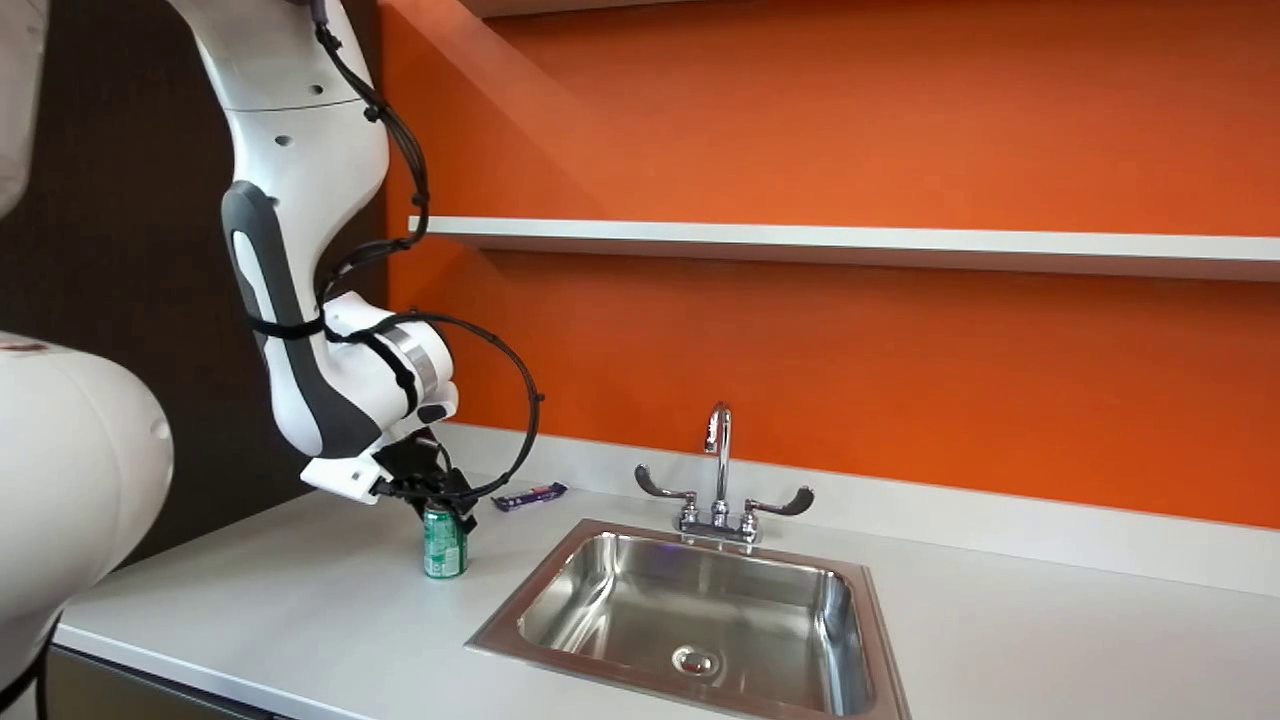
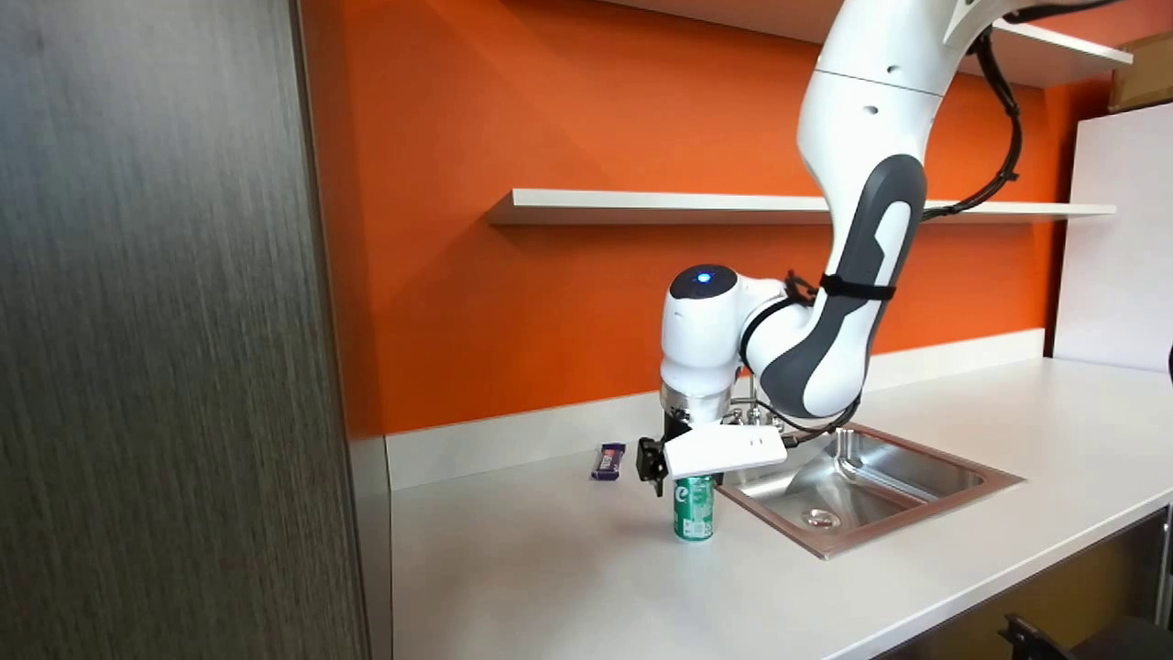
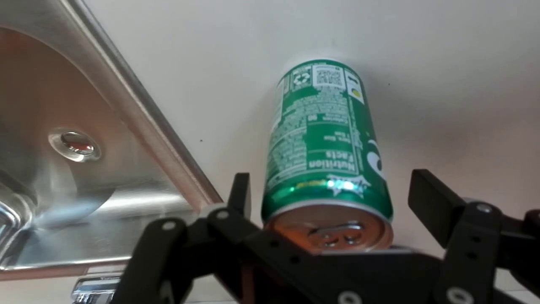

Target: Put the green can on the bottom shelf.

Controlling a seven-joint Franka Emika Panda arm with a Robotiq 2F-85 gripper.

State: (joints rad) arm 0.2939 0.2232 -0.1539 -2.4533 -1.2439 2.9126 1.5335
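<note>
The green can stands upright on the counter and shows in both exterior views. My gripper is open and points down over the can's top. In the wrist view one finger is on each side of the can's upper part, with a visible gap on both sides. In an exterior view the gripper partly hides the can's top. The lower white shelf runs along the orange wall above the counter; it also shows in an exterior view.
A steel sink with a faucet is beside the can. A purple wrapped bar lies near the backsplash behind the can. A dark panel closes off one end of the counter. Another shelf is higher up.
</note>
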